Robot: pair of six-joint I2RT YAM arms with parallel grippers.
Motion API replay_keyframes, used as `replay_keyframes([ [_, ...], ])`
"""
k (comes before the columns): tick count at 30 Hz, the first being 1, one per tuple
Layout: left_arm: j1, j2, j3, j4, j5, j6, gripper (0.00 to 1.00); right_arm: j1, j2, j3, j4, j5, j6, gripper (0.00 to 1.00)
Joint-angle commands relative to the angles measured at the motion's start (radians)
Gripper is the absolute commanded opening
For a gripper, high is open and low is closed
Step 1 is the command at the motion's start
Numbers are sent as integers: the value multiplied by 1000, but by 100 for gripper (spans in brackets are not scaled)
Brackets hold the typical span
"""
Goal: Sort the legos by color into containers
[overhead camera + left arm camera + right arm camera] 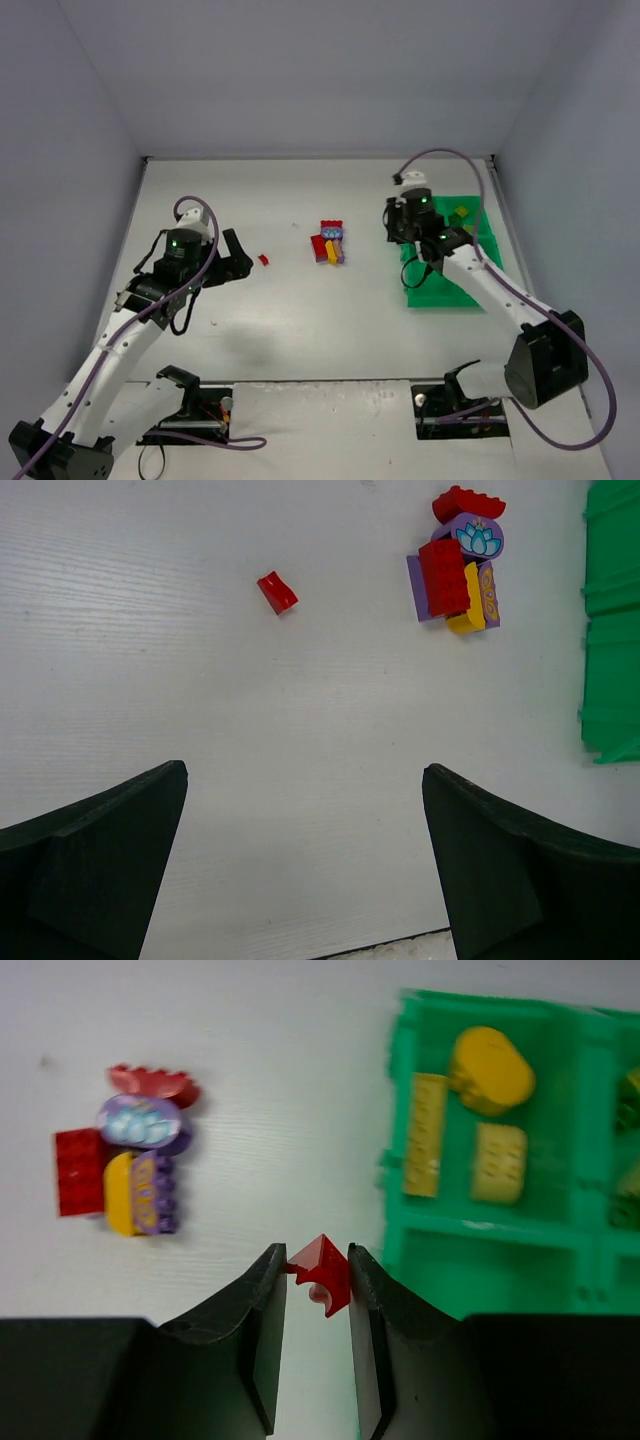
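In the right wrist view, lower centre, the right fingers [270, 1285] grip a small red brick [324, 1278] just left of the green tray [500, 1235]. It is likely bound for the bare compartment below the one at upper right, where three yellow bricks [490, 1065] sit together. Only this view shows the grip, since from overhead the arm hides it. The left wrist view shows the left fingers [140, 820] spread wide, holding nothing above the surface [300, 730], with a lone red brick [277, 592] upper left and a mixed cluster [455, 580] upper right, not yet sorted.
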Motion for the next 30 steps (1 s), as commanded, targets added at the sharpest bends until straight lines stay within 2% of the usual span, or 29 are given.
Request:
replay_keyframes([
  [1, 6, 19, 13, 68, 8, 13, 96, -98, -102, -83, -81, 154, 159, 0],
  [7, 4, 51, 31, 82, 24, 18, 96, -224, -151, -172, -132, 125, 262, 0],
  [8, 4, 54, 36, 81, 25, 19, 96, -229, -146, -180, -135, 116, 270, 3],
  [12, 4, 63, 42, 78, 27, 25, 96, -235, -134, -192, -137, 116, 273, 18],
  [13, 4, 63, 42, 76, 27, 25, 96, -235, -131, -194, -134, 116, 270, 23],
  [14, 4, 63, 41, 76, 25, 25, 96, -235, -125, -189, -130, 113, 262, 33],
  [16, 4, 62, 39, 73, 21, 27, 96, -233, -117, -183, -129, 107, 244, 43],
  [17, 4, 60, 39, 73, 19, 27, 96, -235, -110, -180, -124, 101, 236, 51],
  [18, 4, 60, 37, 72, 19, 28, 96, -233, -105, -171, -124, 95, 230, 53],
  [20, 4, 57, 37, 72, 16, 27, 96, -232, -102, -160, -124, 87, 224, 56],
  [25, 4, 53, 41, 67, 4, 27, 96, -184, -107, -125, -109, 90, 182, 56],
  [29, 4, 50, 45, 64, -7, 27, 96, -50, -70, -64, -45, 49, 84, 51],
  [30, 6, 48, 50, 61, -13, 28, 96, 18, -59, -35, -26, 29, 63, 50],
])
